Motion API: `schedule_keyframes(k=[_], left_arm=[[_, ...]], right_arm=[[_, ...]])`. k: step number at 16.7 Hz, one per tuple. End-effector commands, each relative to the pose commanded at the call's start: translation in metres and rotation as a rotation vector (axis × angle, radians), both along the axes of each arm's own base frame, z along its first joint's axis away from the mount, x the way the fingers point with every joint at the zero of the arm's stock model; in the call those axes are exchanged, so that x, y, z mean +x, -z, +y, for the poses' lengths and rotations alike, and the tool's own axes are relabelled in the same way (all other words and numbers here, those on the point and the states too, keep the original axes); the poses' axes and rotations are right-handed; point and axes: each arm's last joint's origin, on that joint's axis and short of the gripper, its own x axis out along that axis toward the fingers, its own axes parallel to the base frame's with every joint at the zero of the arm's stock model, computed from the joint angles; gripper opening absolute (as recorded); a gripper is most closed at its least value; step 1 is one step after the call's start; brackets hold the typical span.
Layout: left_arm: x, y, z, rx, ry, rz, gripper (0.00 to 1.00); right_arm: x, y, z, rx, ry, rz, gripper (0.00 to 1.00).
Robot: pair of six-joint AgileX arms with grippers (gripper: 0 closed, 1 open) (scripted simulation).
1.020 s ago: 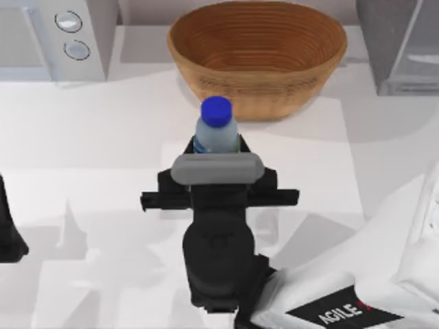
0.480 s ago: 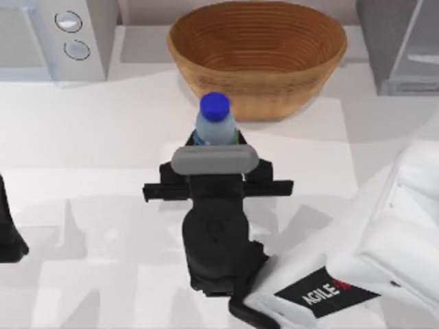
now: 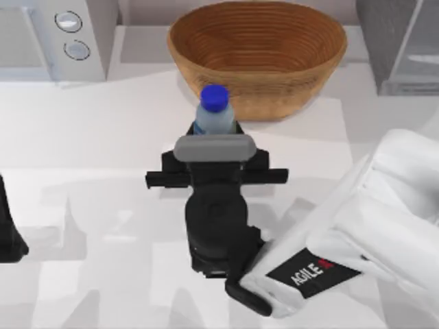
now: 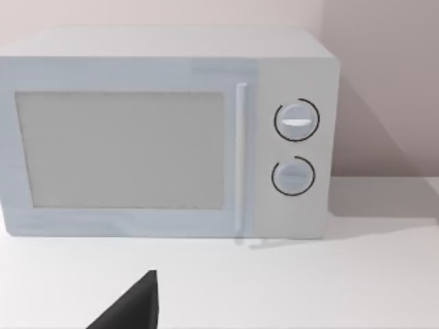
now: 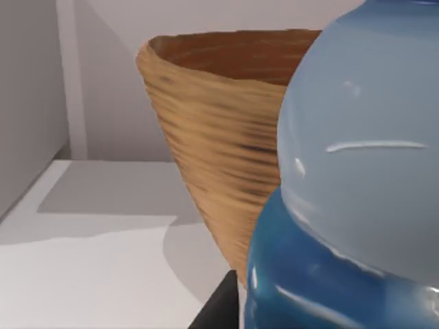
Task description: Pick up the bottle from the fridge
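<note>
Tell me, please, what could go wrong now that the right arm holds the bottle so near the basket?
1. The bottle, upright in the right tool, sits just in front of the basket; moving further forward could knock its wall.
2. The tool seems to grip the lower body, with the blue cap well above it, so a fast swing might tilt the bottle.

A woven brown basket [image 3: 257, 55] stands at the back of the white table [image 3: 96, 137], about midway across, its open bowl ribbed in rings. At the table's far left corner sits a white microwave [image 3: 51, 38] with two round knobs [image 3: 68, 22] one above the other beside its door. In the left wrist view the microwave [image 4: 164, 130] faces the camera, with a pale grey window, an upright handle [image 4: 240, 157] and the knobs [image 4: 296, 120] to one side.
</note>
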Motion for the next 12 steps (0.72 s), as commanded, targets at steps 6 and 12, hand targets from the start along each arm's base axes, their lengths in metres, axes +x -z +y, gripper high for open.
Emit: schedule_keyframes(k=[6,12], left_arm=[[0.0,0.0,0.0,0.0,0.0,0.0,1.0],[0.0,0.0,0.0,0.0,0.0,0.0,1.0]], right_arm=[[0.0,0.0,0.0,0.0,0.0,0.0,0.45],[0.0,0.0,0.0,0.0,0.0,0.0,0.9]])
